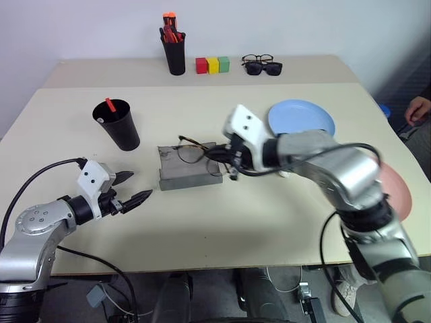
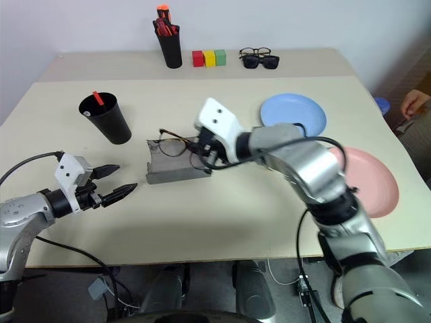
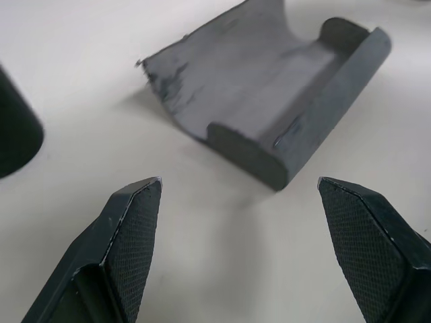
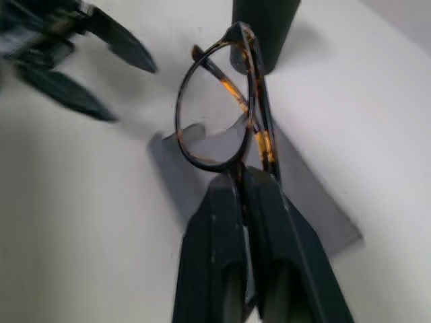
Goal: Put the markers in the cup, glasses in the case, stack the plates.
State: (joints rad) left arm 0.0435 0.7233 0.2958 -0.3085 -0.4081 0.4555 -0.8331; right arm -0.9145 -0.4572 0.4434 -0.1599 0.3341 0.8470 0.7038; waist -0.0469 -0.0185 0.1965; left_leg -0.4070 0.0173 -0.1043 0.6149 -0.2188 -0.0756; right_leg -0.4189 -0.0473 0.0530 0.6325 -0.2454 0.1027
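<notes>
My right gripper [image 1: 226, 161] is shut on the glasses [image 4: 214, 114], thin tortoiseshell frames with round clear lenses, which hang just above the open grey case [image 1: 189, 169] at the table's middle. My left gripper [image 1: 140, 186] stands open and holds nothing, near the table's front edge, a short way left of the case [image 3: 269, 114]. The black cup [image 1: 118, 125] stands behind it with a red marker [image 1: 110, 105] sticking out. The light blue plate [image 1: 301, 118] lies right of the case. The pink plate [image 2: 369, 182] lies nearer the right edge.
At the back stand a black pen pot [image 1: 174, 52] of orange-red pens, three coloured blocks [image 1: 213, 64], sunglasses [image 1: 264, 68] and black-framed spectacles [image 1: 258, 58]. A person's hand [image 1: 417, 108] shows at the right edge.
</notes>
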